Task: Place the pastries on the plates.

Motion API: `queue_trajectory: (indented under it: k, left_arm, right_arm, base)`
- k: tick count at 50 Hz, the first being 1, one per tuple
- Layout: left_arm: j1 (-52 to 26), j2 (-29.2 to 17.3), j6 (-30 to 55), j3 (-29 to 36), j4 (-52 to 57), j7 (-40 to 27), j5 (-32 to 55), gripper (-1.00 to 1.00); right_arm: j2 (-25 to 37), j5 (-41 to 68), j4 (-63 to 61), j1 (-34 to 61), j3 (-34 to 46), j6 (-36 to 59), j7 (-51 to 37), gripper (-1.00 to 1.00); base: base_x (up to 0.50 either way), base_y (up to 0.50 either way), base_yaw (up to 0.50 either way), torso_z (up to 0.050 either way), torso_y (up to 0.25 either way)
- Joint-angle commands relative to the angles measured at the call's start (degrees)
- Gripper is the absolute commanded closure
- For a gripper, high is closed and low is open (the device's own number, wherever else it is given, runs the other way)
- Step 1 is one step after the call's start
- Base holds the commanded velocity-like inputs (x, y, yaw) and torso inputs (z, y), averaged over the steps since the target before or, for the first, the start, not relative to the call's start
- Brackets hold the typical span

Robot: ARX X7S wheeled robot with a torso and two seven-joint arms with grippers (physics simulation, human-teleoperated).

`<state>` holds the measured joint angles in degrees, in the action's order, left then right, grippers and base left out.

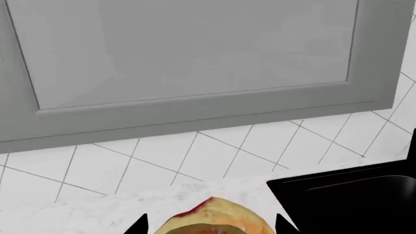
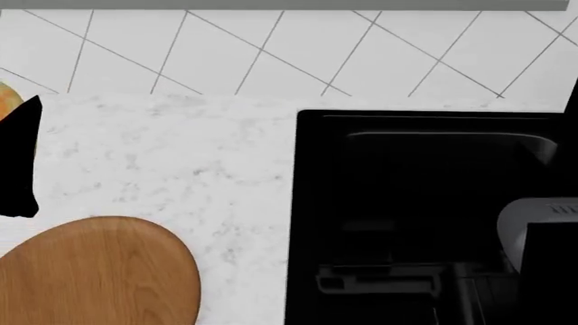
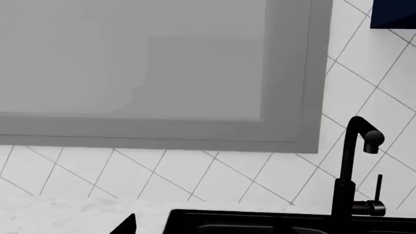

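My left gripper (image 1: 213,228) is shut on a pastry (image 1: 217,214), a golden-orange bun with a pale base, held between the two black fingertips (image 1: 140,225) above the white counter. In the head view the gripper shows as a black shape (image 2: 20,159) at the far left, with a sliver of the pastry (image 2: 7,101) behind it. The brown wooden plate (image 2: 91,271) lies on the counter in front of and below it. The white mosaic plate is out of view. My right arm (image 2: 542,250) hangs over the sink; one fingertip (image 3: 125,225) shows, set wide, with nothing held.
A black sink (image 2: 424,203) is set into the marble counter (image 2: 181,156) on the right, with a black faucet (image 3: 354,165) behind it. A white tiled wall (image 2: 271,47) and a grey cabinet door (image 1: 195,53) stand at the back.
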<state>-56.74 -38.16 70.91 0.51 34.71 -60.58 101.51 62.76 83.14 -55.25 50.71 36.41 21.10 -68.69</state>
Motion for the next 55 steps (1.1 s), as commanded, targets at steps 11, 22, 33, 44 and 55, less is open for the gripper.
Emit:
queue_trajectory:
  k: [11,22,33,44,55]
  left_arm:
    - [-10.6,0.5,7.8,13.3,-14.6,2.2,1.5,1.00]
    - [-17.5,1.9,15.3,22.7,-29.1,8.4,0.1,1.00]
    - [-19.0,2.7,15.5,29.9,-38.7,24.2,-12.6,1.00]
    - [-19.7,1.9,15.9,36.7,-41.1,27.9,-15.2,1.00]
    - [-16.6,0.5,13.2,39.4,-40.5,29.6,-17.0,1.00]
  right_arm:
    - [-0.7,-1.8,0.8,-2.3,0.4,-0.9,0.8,-1.00]
    - [-1.6,-1.7,0.3,-2.1,1.0,-0.2,-0.3,-1.00]
    - [-0.1,-1.5,0.7,-3.0,0.5,-1.0,0.8,-1.00]
    - [-0.5,-2.3,1.2,-3.6,0.7,-1.1,1.2,-1.00]
    - [-0.2,-3.2,0.8,-4.7,0.5,-2.0,1.0,-1.00]
  base:
    - [0.00,0.00,0.00,0.000,0.000]
    - [0.00,0.00,0.00,0.000,0.000]
    - [0.00,0.00,0.00,0.000,0.000]
    - [0.00,0.00,0.00,0.000,0.000]
    - [0.00,0.00,0.00,0.000,0.000]
